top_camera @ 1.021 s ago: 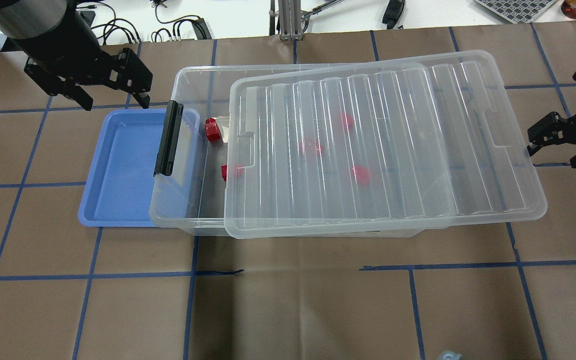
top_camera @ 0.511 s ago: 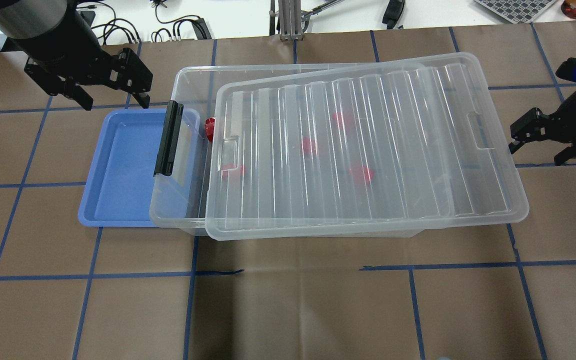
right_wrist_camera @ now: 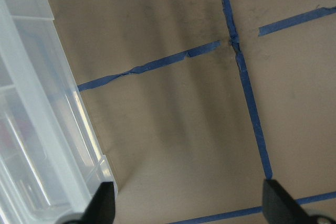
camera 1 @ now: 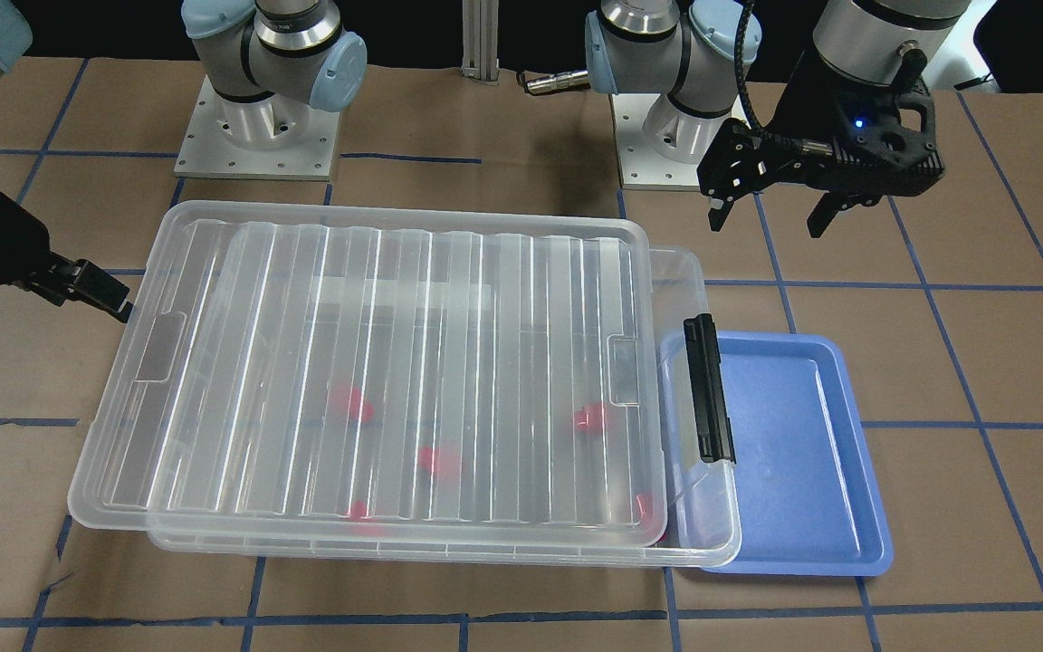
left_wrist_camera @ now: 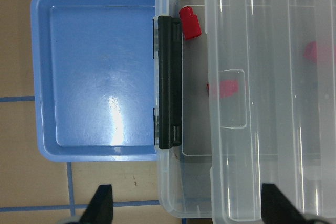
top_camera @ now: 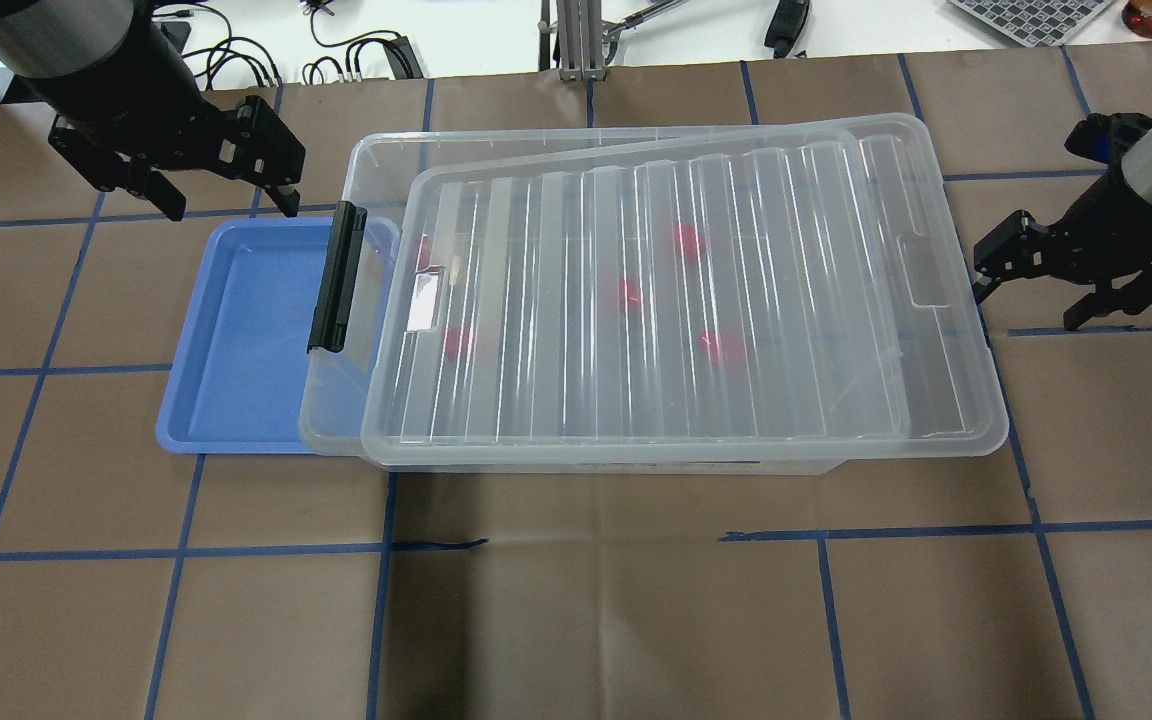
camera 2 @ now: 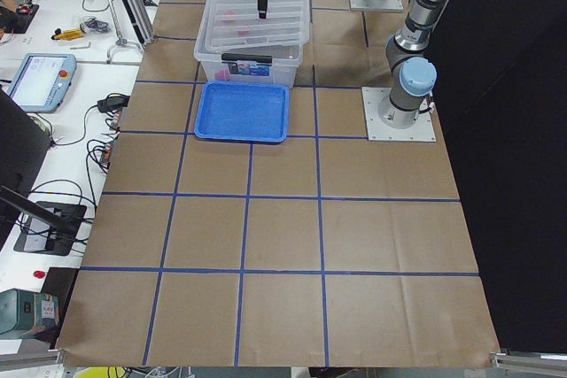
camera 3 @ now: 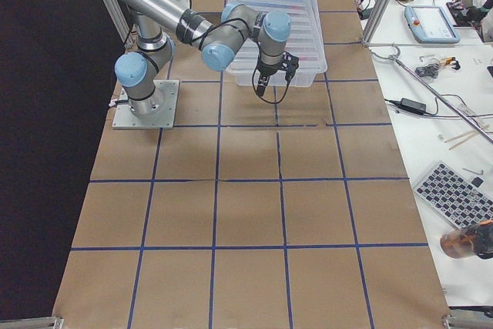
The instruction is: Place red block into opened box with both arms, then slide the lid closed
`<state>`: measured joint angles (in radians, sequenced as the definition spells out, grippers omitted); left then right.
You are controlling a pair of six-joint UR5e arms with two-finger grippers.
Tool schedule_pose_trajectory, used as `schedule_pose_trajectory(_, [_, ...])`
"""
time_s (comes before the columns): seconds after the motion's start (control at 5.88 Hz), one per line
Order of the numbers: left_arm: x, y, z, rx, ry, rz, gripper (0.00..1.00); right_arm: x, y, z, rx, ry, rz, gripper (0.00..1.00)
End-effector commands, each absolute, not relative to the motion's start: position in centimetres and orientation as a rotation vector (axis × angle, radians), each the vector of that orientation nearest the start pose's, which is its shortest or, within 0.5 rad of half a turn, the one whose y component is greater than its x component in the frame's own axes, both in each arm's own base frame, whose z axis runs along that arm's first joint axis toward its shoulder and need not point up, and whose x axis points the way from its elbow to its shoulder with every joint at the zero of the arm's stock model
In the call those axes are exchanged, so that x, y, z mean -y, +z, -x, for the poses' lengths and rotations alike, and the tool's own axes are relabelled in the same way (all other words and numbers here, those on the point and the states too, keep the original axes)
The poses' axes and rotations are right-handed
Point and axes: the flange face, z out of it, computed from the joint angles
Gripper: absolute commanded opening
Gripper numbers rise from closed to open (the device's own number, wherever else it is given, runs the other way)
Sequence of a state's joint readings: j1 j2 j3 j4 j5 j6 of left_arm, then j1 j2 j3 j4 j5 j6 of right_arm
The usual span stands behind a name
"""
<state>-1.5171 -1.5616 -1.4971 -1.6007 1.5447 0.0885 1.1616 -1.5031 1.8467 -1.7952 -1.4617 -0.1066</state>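
The clear box (top_camera: pixel 376 152) holds several red blocks. Most show blurred through the ridged lid (top_camera: pixel 556 385). The lid lies slightly askew on the box and leaves a strip uncovered at the black latch (top_camera: pixel 338 277). In the left wrist view one red block (left_wrist_camera: pixel 190 22) lies in that strip beside the latch (left_wrist_camera: pixel 169 82). My right gripper (top_camera: pixel 1028 305) is open, one finger (top_camera: pixel 986 272) at the lid's right short end. My left gripper (top_camera: pixel 233 205) hangs open and empty beyond the blue tray (top_camera: pixel 236 330).
The blue tray (camera 1: pixel 793 453) lies against the box's latch end, partly under its rim. Both arm bases (camera 1: pixel 259 127) stand behind the box. Cables and tools lie on the white bench (top_camera: pixel 356 40) past the table's far edge.
The lid has slid left toward the latch end, covering more of the box and the blocks near the latch. My right gripper moved left along with it. The left arm stayed still.
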Motion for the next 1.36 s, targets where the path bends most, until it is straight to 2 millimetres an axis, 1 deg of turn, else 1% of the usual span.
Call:
schedule_pose_trajectory(0.0, [49.8, 52.6, 10.9, -3.162, -0.085, -0.057, 0.98, 50.5, 34.5, 3.5, -2.965, 0.141, -0.505, 1.0])
schedule_pose_trajectory(0.17, [49.8, 52.6, 10.9, -3.162, -0.085, -0.057, 0.98, 50.6, 34.5, 2.9, -2.968, 0.142, -0.494, 1.0])
schedule_pose_trajectory(0.34, [49.8, 52.6, 10.9, -3.162, -0.085, -0.057, 0.99, 50.6, 34.5, 2.7, -2.955, 0.141, -0.514, 1.0])
schedule_pose_trajectory(0.68, [49.8, 52.6, 10.9, -3.162, -0.085, -0.057, 0.99, 51.0, 35.2, 3.0, -2.967, 0.116, -0.496, 1.0])
schedule_pose_trajectory(0.85, [49.8, 52.6, 10.9, -3.162, -0.085, -0.057, 0.99, 51.8, 36.9, 3.3, -2.994, 0.058, -0.417, 1.0])
schedule_pose_trajectory(1.02, [49.8, 52.6, 10.9, -3.162, -0.085, -0.057, 0.99, 52.9, 40.3, 4.2, -3.066, -0.03, -0.336, 1.0])
schedule_pose_trajectory(1.19, [49.8, 52.6, 10.9, -3.162, -0.085, -0.057, 0.99, 53.3, 44.1, 4.4, -3.079, -0.087, -0.321, 1.0])
